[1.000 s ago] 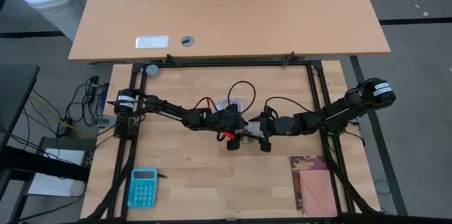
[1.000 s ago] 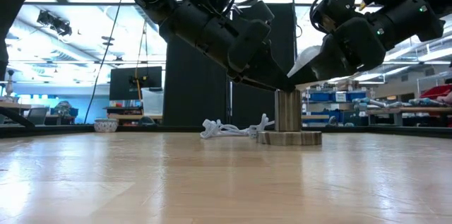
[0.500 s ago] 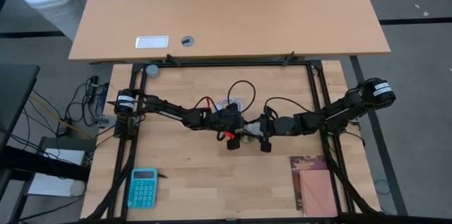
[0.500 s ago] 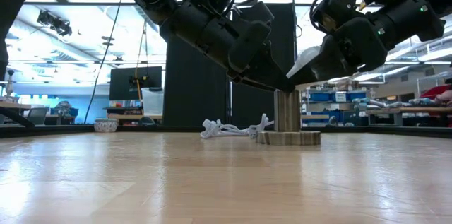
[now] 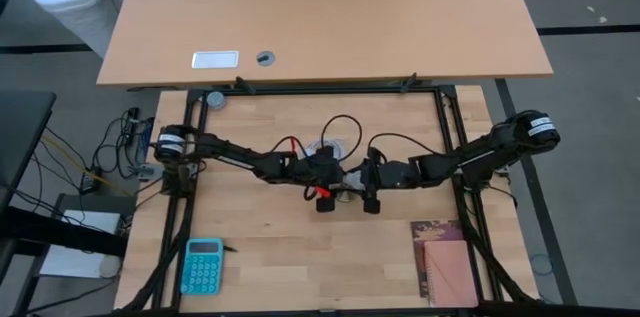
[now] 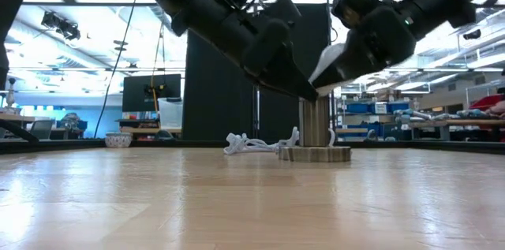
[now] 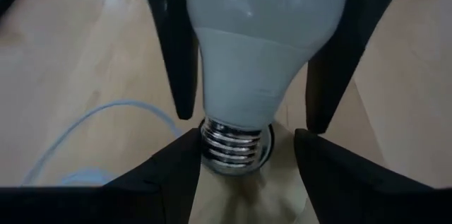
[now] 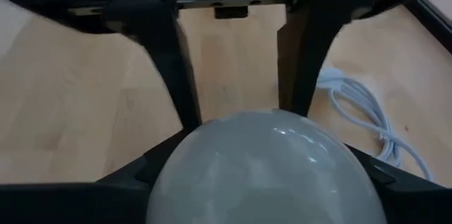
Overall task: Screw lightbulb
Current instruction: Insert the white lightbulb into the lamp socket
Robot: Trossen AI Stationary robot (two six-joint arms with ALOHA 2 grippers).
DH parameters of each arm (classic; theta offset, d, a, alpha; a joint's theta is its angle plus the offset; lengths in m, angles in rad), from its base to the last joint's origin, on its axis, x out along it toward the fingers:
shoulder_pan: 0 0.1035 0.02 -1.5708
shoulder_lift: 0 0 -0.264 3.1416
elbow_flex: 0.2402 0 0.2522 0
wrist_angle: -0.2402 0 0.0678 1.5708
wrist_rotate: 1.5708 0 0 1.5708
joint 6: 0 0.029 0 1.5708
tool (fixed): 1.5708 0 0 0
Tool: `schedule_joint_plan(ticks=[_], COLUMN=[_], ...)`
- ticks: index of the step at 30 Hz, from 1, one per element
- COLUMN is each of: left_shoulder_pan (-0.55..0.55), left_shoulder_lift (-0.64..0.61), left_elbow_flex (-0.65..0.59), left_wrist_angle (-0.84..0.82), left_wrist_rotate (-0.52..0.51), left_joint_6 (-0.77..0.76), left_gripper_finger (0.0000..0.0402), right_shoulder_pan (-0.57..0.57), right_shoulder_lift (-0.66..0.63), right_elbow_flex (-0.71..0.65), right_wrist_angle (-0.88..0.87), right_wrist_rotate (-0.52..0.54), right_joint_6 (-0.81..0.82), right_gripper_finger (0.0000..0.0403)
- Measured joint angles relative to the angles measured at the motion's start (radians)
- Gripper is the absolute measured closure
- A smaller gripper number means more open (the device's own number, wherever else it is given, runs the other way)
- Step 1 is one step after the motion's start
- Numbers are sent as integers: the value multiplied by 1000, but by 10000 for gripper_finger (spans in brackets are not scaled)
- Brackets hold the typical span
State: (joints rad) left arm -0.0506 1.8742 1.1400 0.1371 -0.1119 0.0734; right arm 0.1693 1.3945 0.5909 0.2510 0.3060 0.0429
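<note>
The white lightbulb (image 7: 263,47) stands tilted with its grey screw base (image 7: 229,146) in the mouth of the socket (image 6: 316,124). The socket is an upright post on a round flat base (image 6: 314,154) that rests on the table's middle. My left gripper (image 7: 244,160) is shut on the socket's post, coming from the table's left (image 5: 338,183). My right gripper (image 8: 261,153) is shut on the bulb's globe, coming from the table's right (image 5: 356,183). The socket's white cable (image 6: 252,141) lies coiled on the table behind it. My left gripper has the top of the socket's post (image 7: 233,189) between its two fingers, one on either side. It comes slanting down from the table's left. The socket stands upright with its base on the table. My right gripper pinches the bulb's wide globe (image 8: 261,160) between its two fingers (image 7: 176,47), one on either side. It comes slanting down from the table's right. The bulb leans toward this gripper, its screw base down in the socket's mouth.
A teal calculator (image 5: 203,265) lies at the near left and a pink notebook (image 5: 447,262) at the near right. Black frame rails (image 5: 450,127) run along the table's sides. A second, larger tabletop (image 5: 320,17) stands beyond the far edge.
Both grippers have drifted a little toward the table's left, and my right gripper has also risen slightly. The bulb has gone with them. The socket has slid a short way to the left on its base and stays upright.
</note>
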Motion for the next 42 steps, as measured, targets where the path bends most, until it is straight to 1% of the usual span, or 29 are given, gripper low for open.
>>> schedule_joint_plan(ticks=[5, 8, 12, 15, 18, 21, 23, 25, 29, 33, 37, 42], left_shoulder_pan=[-11, -28, -49, -59, -64, -62, -55, -46, -37, -37, -36, -37], left_shoulder_lift=[-79, -113, -114, -114, -122, -126, -118, -109, -69, -12, 37, 88], left_elbow_flex=[-1, 0, -9, -85, -210, -327, -382, -408, -391, -353, -321, -285], left_wrist_angle=[-66, -60, -64, 49, 209, 420, 499, 533, 545, 547, 551, 551], left_wrist_rotate=[-53, -82, -89, -121, -155, -155, -152, -126, -58, -53, -57, -58], left_joint_6=[30, 57, 74, 65, 34, -37, -81, -123, -163, -164, -164, -159], left_gripper_finger=[170, 170, 170, 170, 170, 170, 170, 170, 170, 170, 170, 170], right_shoulder_pan=[-18, -27, -38, -42, -48, -58, -68, -81, -105, -114, -117, -133], right_shoulder_lift=[-18, -43, -88, -107, -115, -104, -91, -71, -20, 42, 99, 140], right_elbow_flex=[53, 77, 112, 138, 163, 188, 218, 256, 337, 422, 486, 496], right_wrist_angle=[-82, -154, -248, -309, -352, -407, -447, -492, -578, -668, -769, -777], right_wrist_rotate=[-46, -67, -72, -96, -125, -148, -158, -181, -236, -284, -285, -331], right_joint_6=[10, 24, 36, 48, 70, 85, 94, 95, 95, 95, 81, 72], right_gripper_finger=[154, 154, 154, 154, 154, 154, 154, 154, 154, 154, 154, 153])
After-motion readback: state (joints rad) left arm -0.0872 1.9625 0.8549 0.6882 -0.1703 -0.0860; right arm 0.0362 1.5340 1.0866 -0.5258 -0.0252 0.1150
